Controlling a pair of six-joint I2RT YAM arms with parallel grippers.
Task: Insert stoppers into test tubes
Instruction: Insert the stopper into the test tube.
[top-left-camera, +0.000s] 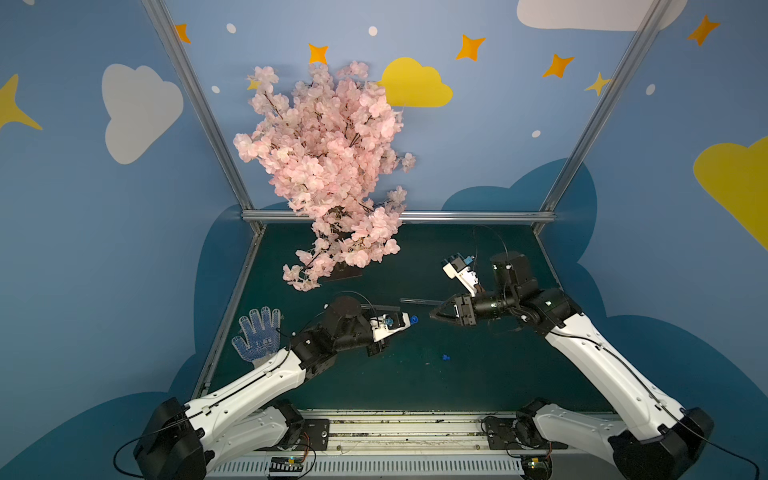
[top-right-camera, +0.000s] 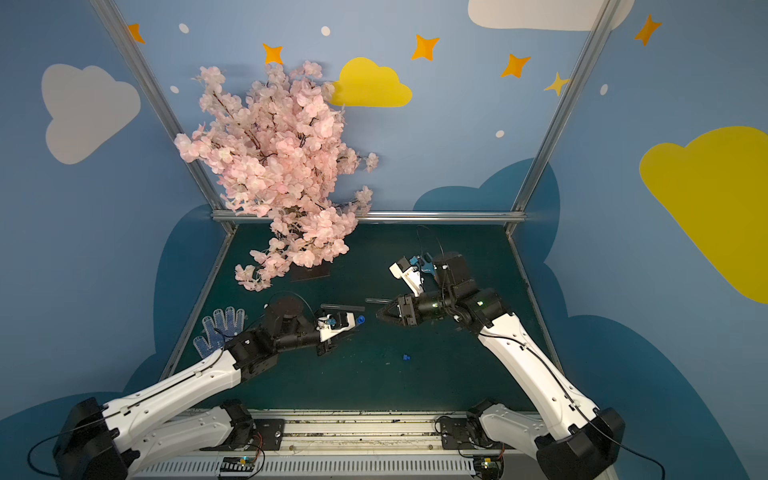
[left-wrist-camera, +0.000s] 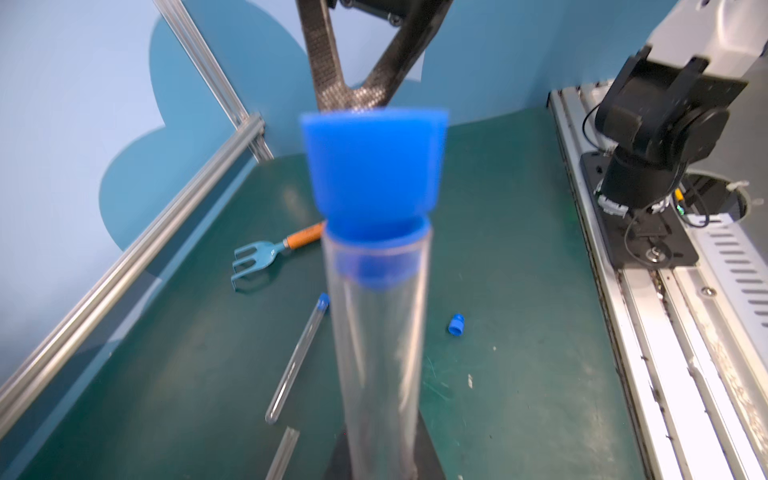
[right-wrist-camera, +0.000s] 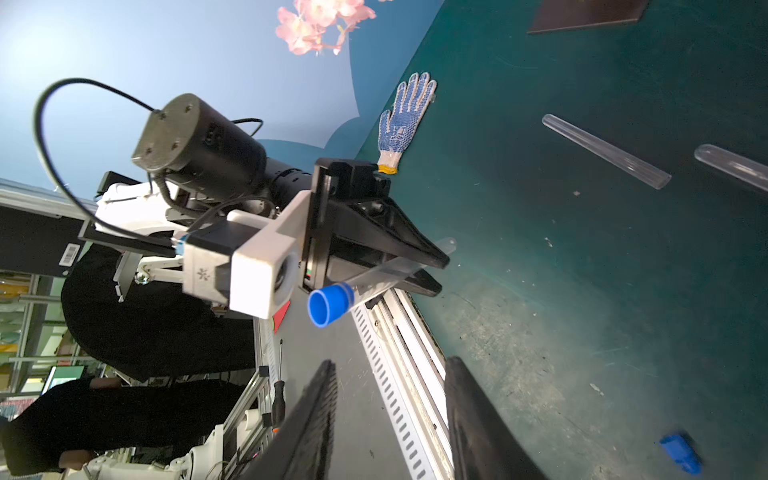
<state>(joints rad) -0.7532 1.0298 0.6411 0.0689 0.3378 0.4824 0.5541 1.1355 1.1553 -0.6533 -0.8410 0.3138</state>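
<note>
the stoppers (left-wrist-camera: 374, 166) are a bright, plain blue, and every test tube (left-wrist-camera: 376, 353) is clear as glass, with the dark green of the mat (top-left-camera: 415, 386) showing through. the little rake (left-wrist-camera: 253, 257) has a duller blue head on an orange handle. the glove (right-wrist-camera: 401, 120) is white, covered in rows of blue dots, with a yellow cuff edge. the blossom tree (top-left-camera: 328, 166) is pale pink all over. the walls (top-left-camera: 83, 249) are sky blue, painted with white, yellow and deeper blue clouds, orange stars and small white spots. the arms (top-left-camera: 602, 365) are white with black joints
</note>
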